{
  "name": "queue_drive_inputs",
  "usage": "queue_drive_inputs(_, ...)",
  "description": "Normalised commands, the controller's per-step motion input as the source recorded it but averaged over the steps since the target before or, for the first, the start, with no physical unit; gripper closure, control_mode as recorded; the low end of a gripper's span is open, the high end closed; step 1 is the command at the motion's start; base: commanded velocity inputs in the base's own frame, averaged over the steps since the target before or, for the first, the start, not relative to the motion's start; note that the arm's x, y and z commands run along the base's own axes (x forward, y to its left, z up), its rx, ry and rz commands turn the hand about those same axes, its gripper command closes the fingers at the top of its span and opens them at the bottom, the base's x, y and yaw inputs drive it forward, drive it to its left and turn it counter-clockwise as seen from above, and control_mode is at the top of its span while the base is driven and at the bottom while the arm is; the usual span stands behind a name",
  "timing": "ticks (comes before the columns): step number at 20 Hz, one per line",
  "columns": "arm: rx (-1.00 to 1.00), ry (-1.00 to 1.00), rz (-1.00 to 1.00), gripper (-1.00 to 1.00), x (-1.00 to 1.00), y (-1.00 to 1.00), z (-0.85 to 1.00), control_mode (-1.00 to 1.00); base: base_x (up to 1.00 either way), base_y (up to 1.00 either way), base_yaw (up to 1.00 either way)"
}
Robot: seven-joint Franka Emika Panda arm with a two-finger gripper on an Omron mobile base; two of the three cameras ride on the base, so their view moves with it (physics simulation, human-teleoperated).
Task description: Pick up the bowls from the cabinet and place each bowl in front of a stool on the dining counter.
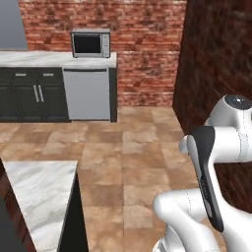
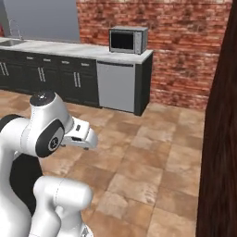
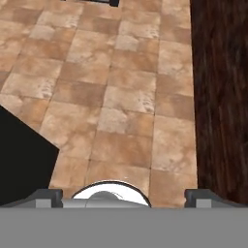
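Observation:
My gripper hangs over bare tiled floor, facing down. Its two dark fingertips stand far apart at the bottom of the hand view, open, with nothing between them. My white arm is folded up close to the base, and the hand sticks out to the right in the right base view. A corner of the dining counter, white veined marble over a dark base, shows at the lower left of the left base view. The bowls, the cabinet and the stools are out of view.
A marble worktop over black base cabinets runs along the far brick wall, with a microwave on it and a steel dishwasher below. A dark brown wall rises close on the right. Open tiled floor lies ahead.

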Motion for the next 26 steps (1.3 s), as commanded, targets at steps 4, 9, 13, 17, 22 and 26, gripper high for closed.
queue_drive_inputs(4, 0.0, 0.0, 0.0, -1.0, 0.0, 0.0, 0.0, 1.0, 1.0, -0.57, 0.39)
queue_drive_inputs(9, 0.0, 0.0, 0.0, -1.0, 0.0, 0.0, 0.0, 1.0, 1.0, -0.41, 0.47)
queue_drive_inputs(13, 0.0, 0.0, 0.0, -1.0, 0.0, 0.0, 0.0, 1.0, 1.0, -0.55, 0.47)
queue_drive_inputs(17, 0.0, 0.0, 0.0, -1.0, 0.0, 0.0, 0.0, 1.0, 1.0, -0.82, 0.39)
queue_drive_inputs(22, 0.0, 0.0, 0.0, -1.0, 0.0, 0.0, 0.0, 1.0, 1.0, -0.78, 0.39)
queue_drive_inputs(26, 0.0, 0.0, 0.0, -1.0, 0.0, 0.0, 0.0, 1.0, 1.0, -0.55, 0.54)
